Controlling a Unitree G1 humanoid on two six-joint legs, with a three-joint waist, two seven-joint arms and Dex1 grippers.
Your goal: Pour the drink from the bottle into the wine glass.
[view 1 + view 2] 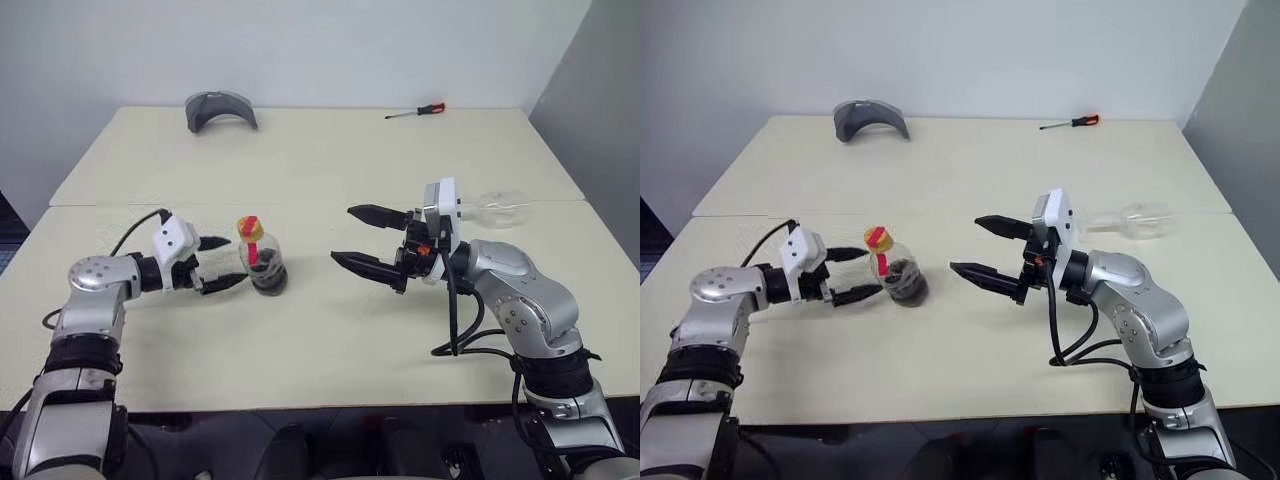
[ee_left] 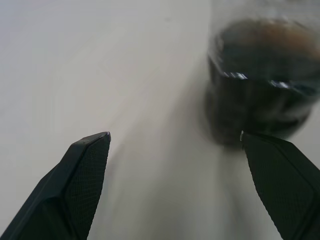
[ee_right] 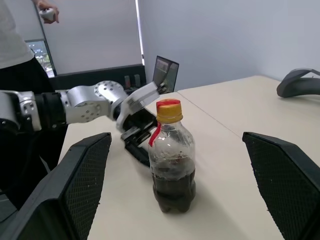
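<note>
The bottle [image 1: 263, 260] stands upright on the table left of centre, capped in yellow and red [image 1: 250, 228], with the dark drink [image 3: 173, 189] filling its lower part. My left gripper [image 1: 222, 264] is open, level with the bottle's lower body and just to its left, its fingertips reaching the bottle's side; I cannot tell whether they touch. My right gripper [image 1: 343, 235] is open and empty, pointing at the bottle from the right with a gap between. The wine glass [image 1: 1132, 219] lies on its side on the table behind my right wrist.
A grey curved object [image 1: 220, 108] and a red-handled screwdriver [image 1: 417, 111] lie at the table's far edge. A seam [image 1: 300, 204] runs across the table [image 1: 330, 330] behind the bottle. A person [image 3: 15, 45] stands beyond my left arm in the right wrist view.
</note>
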